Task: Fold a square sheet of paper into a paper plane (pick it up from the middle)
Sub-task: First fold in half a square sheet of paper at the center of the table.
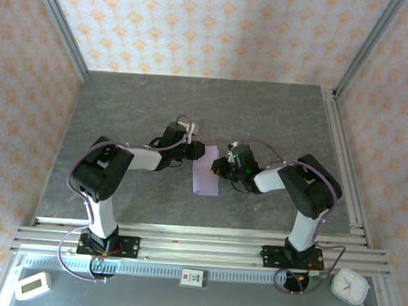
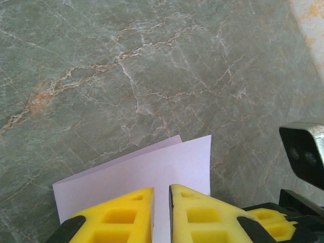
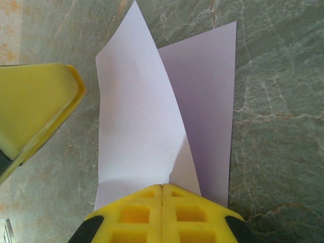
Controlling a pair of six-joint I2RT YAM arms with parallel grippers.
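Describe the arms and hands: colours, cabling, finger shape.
Both match. The left arm and right arm have white links, black joint housings and black bases. A purple cable loops loosely along each. The left hand and right hand carry yellow wedge-shaped fingers with square pockets moulded in, on black mounts.

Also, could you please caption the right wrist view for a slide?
Right gripper, jaws shut, pinching the folded lilac paper sheet, its upper flap lifted above the lower layer on the marble table.

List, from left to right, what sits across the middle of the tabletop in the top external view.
left arm → left tool → lilac sheet of paper → right tool → right arm
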